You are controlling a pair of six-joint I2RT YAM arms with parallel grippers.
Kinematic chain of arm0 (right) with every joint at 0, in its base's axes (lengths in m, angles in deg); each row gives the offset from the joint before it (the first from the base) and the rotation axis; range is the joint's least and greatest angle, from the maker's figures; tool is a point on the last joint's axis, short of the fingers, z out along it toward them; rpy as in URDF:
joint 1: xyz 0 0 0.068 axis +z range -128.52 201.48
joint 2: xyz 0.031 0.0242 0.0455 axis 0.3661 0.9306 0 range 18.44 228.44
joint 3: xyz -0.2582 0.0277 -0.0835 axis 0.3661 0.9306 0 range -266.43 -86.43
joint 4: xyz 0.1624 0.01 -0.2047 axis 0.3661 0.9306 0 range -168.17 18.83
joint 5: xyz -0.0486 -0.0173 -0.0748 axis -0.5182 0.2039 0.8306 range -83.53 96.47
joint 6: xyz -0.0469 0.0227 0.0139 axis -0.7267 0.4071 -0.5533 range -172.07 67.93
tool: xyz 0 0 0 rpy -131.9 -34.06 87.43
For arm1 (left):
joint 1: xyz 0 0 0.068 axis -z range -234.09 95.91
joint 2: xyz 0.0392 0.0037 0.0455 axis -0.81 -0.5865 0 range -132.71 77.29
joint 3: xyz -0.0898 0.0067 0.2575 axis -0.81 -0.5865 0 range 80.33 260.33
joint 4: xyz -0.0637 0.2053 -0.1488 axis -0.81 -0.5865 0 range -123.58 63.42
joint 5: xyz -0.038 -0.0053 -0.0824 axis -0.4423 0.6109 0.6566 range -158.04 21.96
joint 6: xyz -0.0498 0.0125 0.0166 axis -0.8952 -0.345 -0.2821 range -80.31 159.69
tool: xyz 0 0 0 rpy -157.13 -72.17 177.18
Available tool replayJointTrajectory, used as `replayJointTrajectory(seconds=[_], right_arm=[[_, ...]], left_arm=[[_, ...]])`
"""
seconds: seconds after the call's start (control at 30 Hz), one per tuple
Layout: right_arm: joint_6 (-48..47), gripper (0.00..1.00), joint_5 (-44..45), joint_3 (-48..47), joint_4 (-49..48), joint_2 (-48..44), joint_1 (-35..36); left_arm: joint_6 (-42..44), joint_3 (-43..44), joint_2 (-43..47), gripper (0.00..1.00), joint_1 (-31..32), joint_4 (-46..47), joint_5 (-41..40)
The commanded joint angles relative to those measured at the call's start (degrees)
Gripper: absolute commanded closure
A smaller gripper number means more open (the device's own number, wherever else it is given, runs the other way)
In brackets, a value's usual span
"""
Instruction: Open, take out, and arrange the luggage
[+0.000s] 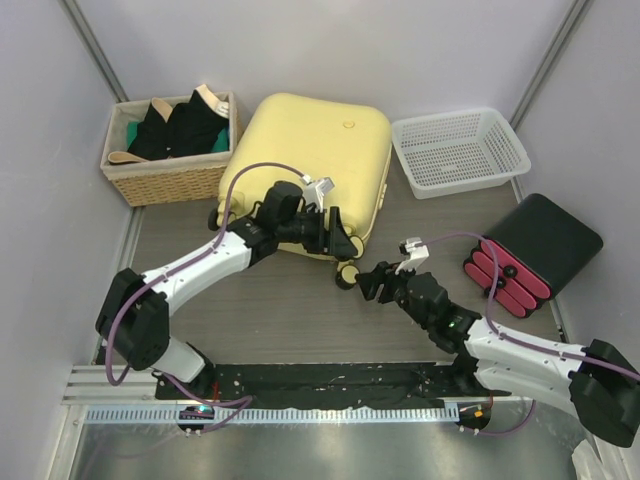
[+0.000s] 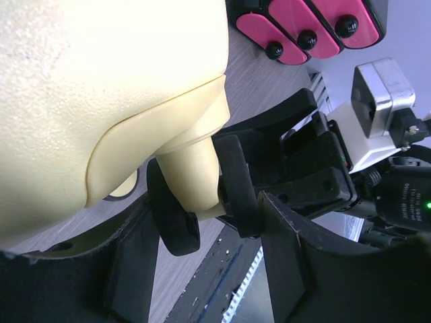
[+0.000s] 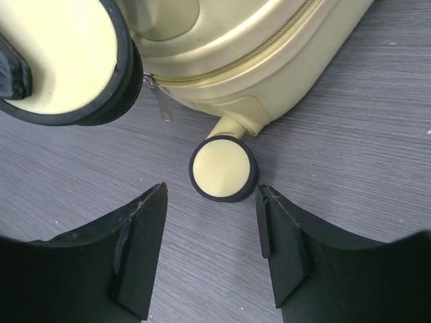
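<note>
Plainly the luggage (image 1: 310, 150) lies flat and zipped shut on the bench (image 1: 290, 320), wheels toward the arms. The left hand (image 2: 209, 229) straddles the near-corner caster (image 2: 202, 182), a finger on either side; whether they press on it I cannot tell. The right hand (image 3: 212, 202) is spread, the second caster (image 3: 223, 168) just ahead of its tips, untouched. The case looks due for steadying or turning: best to close squarely on the stems, not the rolling rims, and move both arms together.
</note>
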Motion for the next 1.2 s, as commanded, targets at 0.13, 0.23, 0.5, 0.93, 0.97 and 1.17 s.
replayJointTrajectory(seconds=[0.13,0.23,0.5,0.93,0.97,1.17], right_arm=[[-0.2,0.43,0.2,3.0,-24.7,7.4,1.3],[-0.8,0.44,0.5,2.6,-29.9,11.6,1.5],[-0.3,0.49,0.2,1.5,-43.1,22.9,1.5],[-0.5,0.51,0.8,-0.5,-49.1,30.7,1.5],[-0.5,0.51,0.8,-0.8,-49.8,31.6,1.5],[0.5,0.52,2.4,-1.8,-50.9,34.2,1.5]], left_arm=[[-3.6,3.9,-2.6,0.82,0.6,4.6,7.7],[-4.9,4.4,-3.0,0.96,0.6,5.9,8.9],[-6.6,5.7,-3.8,1.0,0.5,7.5,11.0],[-7.5,4.0,-2.6,1.0,0.1,10.4,11.7],[-7.5,3.9,-2.4,1.0,0.1,10.5,11.6],[-7.7,3.3,-2.2,1.0,0.1,10.7,11.7]])
